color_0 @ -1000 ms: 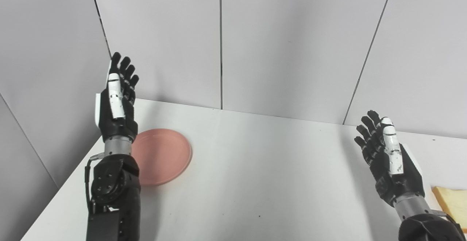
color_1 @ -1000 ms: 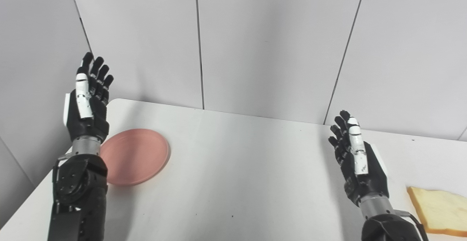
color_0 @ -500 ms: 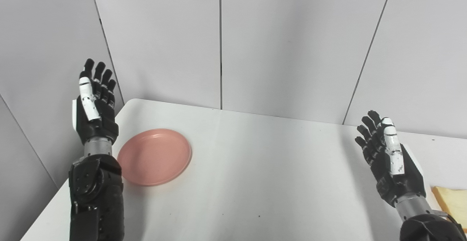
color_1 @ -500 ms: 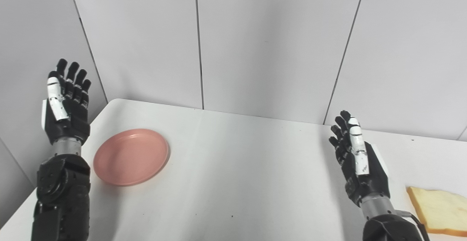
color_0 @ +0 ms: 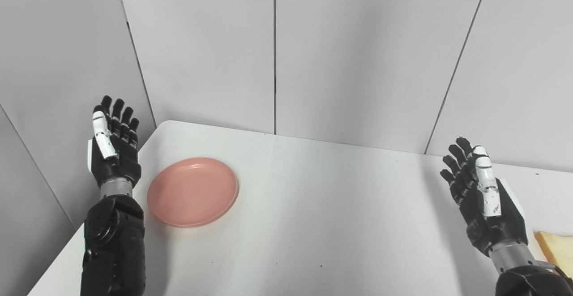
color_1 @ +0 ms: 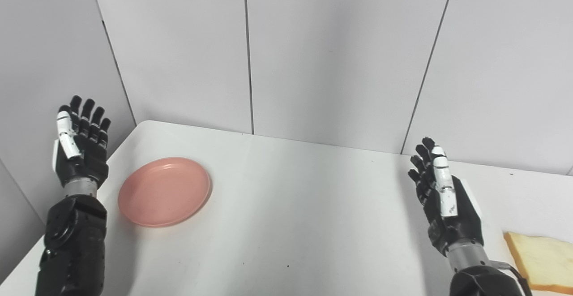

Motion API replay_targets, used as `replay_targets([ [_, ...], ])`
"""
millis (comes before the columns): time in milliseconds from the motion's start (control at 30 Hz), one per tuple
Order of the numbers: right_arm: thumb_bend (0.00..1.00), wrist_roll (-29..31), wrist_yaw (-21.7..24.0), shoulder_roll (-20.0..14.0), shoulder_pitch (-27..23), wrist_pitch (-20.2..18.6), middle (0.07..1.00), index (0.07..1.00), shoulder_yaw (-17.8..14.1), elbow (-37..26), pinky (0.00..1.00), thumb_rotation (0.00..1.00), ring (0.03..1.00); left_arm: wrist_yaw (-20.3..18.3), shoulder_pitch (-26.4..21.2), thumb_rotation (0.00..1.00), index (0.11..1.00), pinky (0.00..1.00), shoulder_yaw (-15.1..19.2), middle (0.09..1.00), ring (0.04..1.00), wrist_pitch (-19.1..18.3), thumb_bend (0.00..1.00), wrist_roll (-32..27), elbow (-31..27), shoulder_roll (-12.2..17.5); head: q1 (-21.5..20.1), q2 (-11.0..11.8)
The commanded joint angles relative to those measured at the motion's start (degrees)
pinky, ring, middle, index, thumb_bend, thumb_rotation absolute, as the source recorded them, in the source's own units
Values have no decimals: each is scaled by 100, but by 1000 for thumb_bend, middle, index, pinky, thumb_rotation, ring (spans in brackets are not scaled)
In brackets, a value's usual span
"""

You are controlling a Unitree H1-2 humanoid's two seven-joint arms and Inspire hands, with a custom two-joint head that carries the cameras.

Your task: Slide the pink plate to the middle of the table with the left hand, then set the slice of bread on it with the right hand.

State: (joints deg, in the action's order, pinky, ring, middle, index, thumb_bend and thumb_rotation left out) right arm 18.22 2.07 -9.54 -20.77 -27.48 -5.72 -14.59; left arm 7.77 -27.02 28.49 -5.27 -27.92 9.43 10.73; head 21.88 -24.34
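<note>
Two head cameras (side by side) look down on the same white table [color_0: 313, 224].

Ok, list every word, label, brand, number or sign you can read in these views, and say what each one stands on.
None: no readable text shows in either view.
pink plate: plain, no print.
slice of bread: no label.
left hand and right hand: black with white patches, no lettering visible.
white table and grey wall panels: bare of signs.
</note>
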Motion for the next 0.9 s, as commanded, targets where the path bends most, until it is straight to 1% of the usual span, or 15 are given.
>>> replay_targets([
  [0,178,105,-8,-80,-199,59,1000,1000,7,-214,1000,1000,1000,-158,-249,1000,945,1000,9,969,974,157,346,-90,15,208,6,-8],
  [133,178,177,-144,-123,-197,57,1000,1000,77,-243,1000,1000,1000,-228,-252,1000,962,1000,16,969,968,202,340,-194,220,243,32,-20],
  [233,173,190,-163,-164,-210,57,1000,1000,102,-222,1000,1000,1000,-285,-270,1000,963,1000,-6,970,969,280,344,-169,428,296,40,-25],
  [333,170,232,-170,-187,-212,58,1000,1000,124,-227,1000,1000,1000,-272,-279,1000,958,1000,-14,966,968,280,338,-166,489,305,40,-25],
  [533,178,297,-247,-246,-219,57,1000,1000,181,-232,1000,1000,1000,-432,-289,1000,962,1000,35,974,978,335,311,-300,744,344,42,-37],
  [667,177,342,-252,-270,-225,58,1000,1000,190,-227,1000,1000,1000,-484,-326,1000,964,1000,72,981,987,293,288,-370,960,370,38,-53],
  [767,177,344,-255,-299,-224,58,1000,1000,216,-230,1000,1000,1000,-559,-354,1000,970,1000,86,985,990,332,288,-407,1212,408,42,-67],
  [867,179,346,-317,-306,-218,57,1000,1000,253,-257,1000,1000,1000,-583,-374,1000,961,984,115,969,971,383,298,-414,1410,431,42,-67],
])
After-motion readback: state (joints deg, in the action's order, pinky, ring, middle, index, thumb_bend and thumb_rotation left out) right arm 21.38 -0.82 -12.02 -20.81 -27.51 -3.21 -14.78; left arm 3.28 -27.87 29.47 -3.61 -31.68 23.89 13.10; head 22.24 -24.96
